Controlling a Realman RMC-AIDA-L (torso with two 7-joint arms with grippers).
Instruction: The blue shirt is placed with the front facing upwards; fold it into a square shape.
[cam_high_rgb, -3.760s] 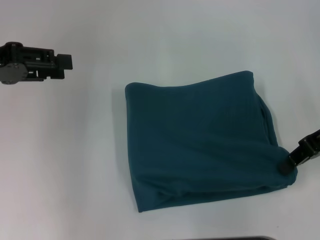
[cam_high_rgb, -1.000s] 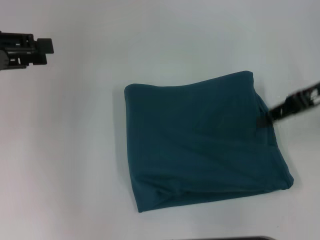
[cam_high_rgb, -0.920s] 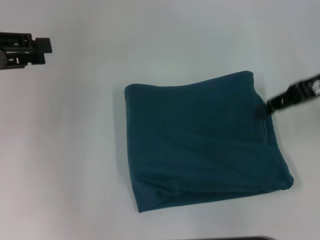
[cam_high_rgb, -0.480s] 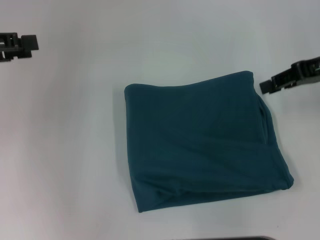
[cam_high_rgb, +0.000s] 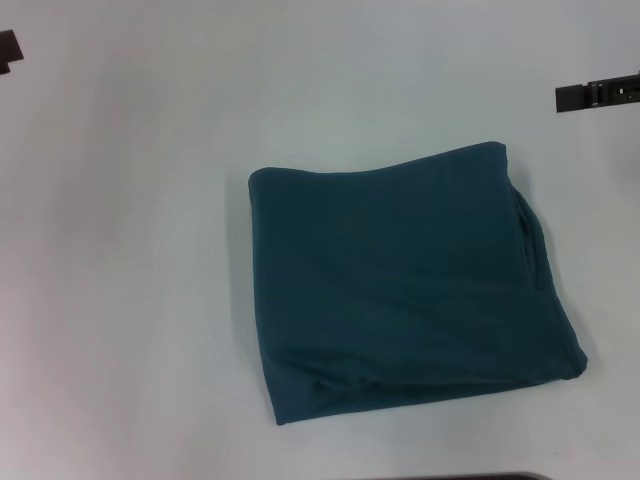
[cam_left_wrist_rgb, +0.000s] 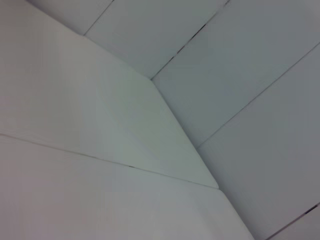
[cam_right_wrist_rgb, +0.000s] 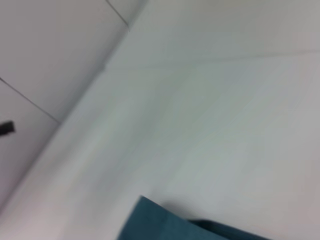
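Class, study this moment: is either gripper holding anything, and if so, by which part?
Nothing is held. The blue shirt lies folded on the table, with the left gripper and right gripper both well clear of it.

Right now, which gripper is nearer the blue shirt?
The right gripper, just beyond the blue shirt's far right corner. The left gripper sits far off at the far left edge.
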